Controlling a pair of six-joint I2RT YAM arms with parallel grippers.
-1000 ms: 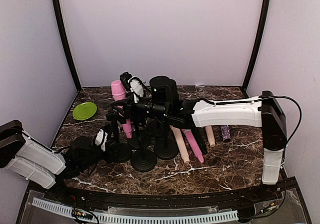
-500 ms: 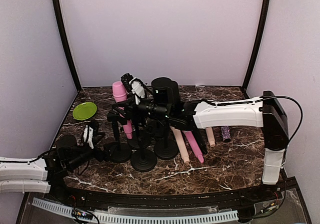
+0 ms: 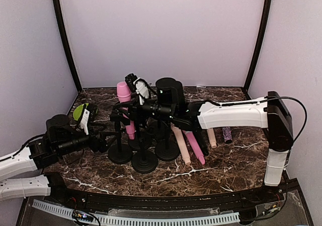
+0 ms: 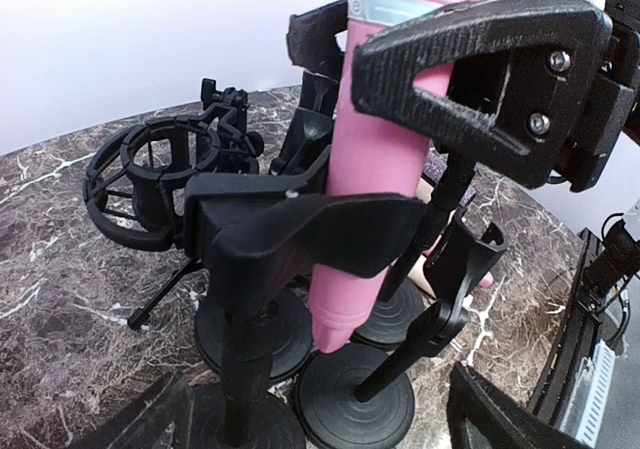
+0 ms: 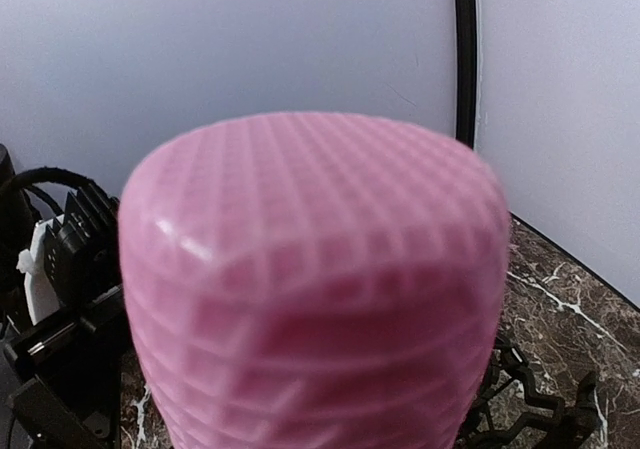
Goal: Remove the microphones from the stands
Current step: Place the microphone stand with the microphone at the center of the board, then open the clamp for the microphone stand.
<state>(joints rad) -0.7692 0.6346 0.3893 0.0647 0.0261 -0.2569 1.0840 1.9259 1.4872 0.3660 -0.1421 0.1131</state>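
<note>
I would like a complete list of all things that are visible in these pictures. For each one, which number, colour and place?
pink microphone: one, pink, upright in a stand's clip, left of centre
stands: at least three, black, round bases, clustered mid-table
shock mount: one, black, beside the stands, on the left of the left wrist view
loose microphones: four that I can tell (two peach, one pink, one purple), lying flat, right of the stands
plate: one, green, far left, partly hidden by the left arm
table: one, dark brown marble, under everything
left gripper: one, black, open, empty, raised beside the leftmost stand
right gripper: one, black, closed on the pink microphone above the clip
</note>
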